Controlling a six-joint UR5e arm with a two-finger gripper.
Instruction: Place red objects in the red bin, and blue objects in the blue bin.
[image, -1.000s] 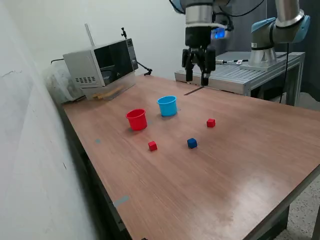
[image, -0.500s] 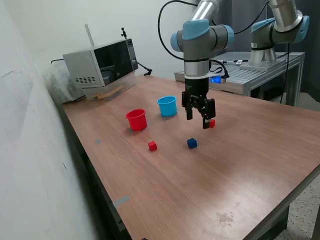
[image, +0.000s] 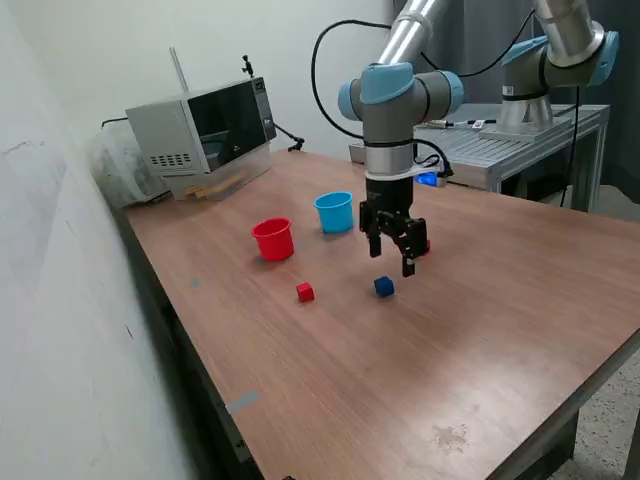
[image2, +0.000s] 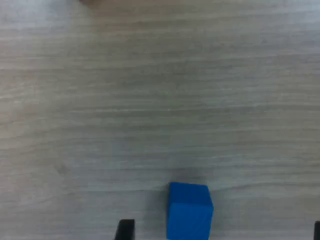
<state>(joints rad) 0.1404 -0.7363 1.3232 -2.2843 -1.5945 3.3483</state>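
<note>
A dark blue cube (image: 384, 286) lies on the wooden table (image: 480, 330); it also shows in the wrist view (image2: 189, 210). My gripper (image: 391, 258) hangs open and empty just above and behind it, and the cube sits between the fingertips (image2: 125, 229) in the wrist view. One red cube (image: 305, 291) lies toward the exterior view's left of the blue cube. A second red cube (image: 426, 246) peeks out behind the gripper. The red cup (image: 273, 239) and light blue cup (image: 335, 212) stand upright side by side farther back. A second blue cube is not visible.
A microwave (image: 200, 125) stands at the table's back left corner. A second robot arm (image: 560, 60) stands on a metal bench (image: 500, 150) at the back right. A white wall runs along the exterior view's left.
My gripper has come down from high at the back of the table to just above the blue cube.
</note>
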